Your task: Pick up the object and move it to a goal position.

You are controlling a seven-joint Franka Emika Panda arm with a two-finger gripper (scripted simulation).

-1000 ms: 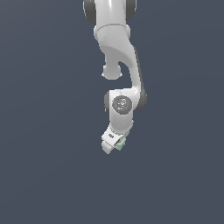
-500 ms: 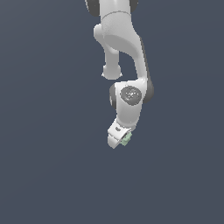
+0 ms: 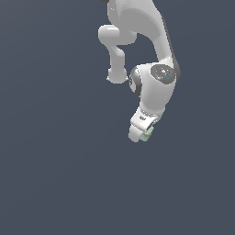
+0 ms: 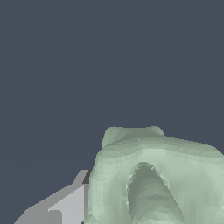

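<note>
Object (image 3: 147, 134) is pale green, clamped at the gripper (image 3: 141, 136) tip, carried mid-air. One finger (image 4: 65, 205) visible beside it in wrist view. Risk: the hold looks off-centre; a fast swing could twist it loose. No goal marker visible.

The arm (image 3: 151, 89) is showing smooth, glossy white rounded casings, dark grey bands at its joints, and a grey circular cap with a small blue dot.
</note>
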